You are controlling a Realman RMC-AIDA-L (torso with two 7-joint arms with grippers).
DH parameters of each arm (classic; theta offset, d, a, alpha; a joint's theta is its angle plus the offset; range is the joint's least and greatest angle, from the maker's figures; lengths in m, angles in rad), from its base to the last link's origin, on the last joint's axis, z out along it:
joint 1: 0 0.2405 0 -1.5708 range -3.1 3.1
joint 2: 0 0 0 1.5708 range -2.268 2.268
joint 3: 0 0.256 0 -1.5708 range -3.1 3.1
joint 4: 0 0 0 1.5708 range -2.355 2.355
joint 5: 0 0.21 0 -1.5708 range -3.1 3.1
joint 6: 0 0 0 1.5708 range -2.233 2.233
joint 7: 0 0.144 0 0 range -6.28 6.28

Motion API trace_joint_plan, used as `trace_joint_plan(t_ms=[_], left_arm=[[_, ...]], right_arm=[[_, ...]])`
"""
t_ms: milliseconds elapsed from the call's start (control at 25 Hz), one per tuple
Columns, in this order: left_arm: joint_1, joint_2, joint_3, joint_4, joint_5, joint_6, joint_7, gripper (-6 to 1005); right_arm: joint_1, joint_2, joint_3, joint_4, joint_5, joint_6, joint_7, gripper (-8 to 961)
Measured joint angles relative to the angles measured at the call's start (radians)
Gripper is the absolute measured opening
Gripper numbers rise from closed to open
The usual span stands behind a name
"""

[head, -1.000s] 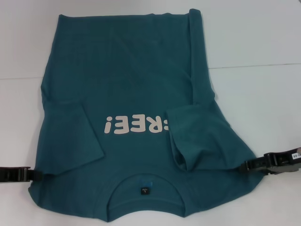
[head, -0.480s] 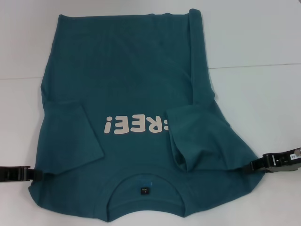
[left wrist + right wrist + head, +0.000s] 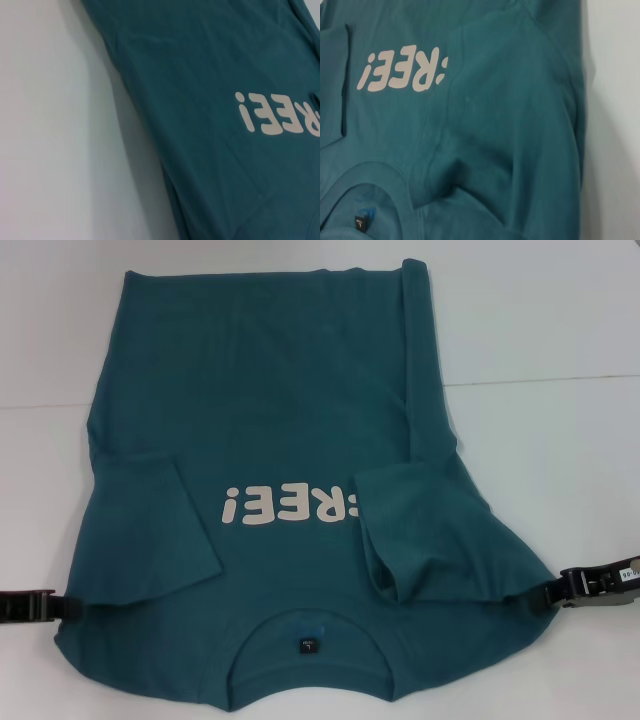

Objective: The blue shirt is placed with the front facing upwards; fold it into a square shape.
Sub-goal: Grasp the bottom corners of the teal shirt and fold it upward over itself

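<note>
Probably lab: bare white tabletop [image 3: 560, 320]

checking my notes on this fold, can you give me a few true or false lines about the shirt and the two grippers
1. The blue shirt lies with its print facing up. True.
2. The collar is at the far edge of the table. False: it is at the near edge, closest to the robot.
3. The right sleeve is folded inward, covering part of the print. True.
4. The left gripper hovers above the print. False: it is at the shirt's left shoulder edge; the right gripper is at the opposite edge.
</note>
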Motion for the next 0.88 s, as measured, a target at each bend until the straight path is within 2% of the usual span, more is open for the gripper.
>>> trace_joint_plan(t_ms=[280,480,680,880], left_arm=[[0.01,0.008,-0.037,0.004,-0.043,0.034,0.021,2],[0.023,0.019,-0.087,0.004,-0.072,0.081,0.043,2],[0.043,0.016,-0.106,0.009,-0.085,0.095,0.062,3],[0.064,0.013,-0.108,0.012,-0.089,0.129,0.072,2]], right_arm=[[-0.007,0.002,0.013,-0.001,0.012,-0.011,-0.014,45],[-0.049,-0.012,0.06,-0.013,0.075,-0.076,-0.06,41],[-0.109,-0.023,0.09,-0.052,0.122,-0.115,-0.079,41],[-0.138,-0.029,0.115,-0.054,0.132,-0.152,-0.099,42]])
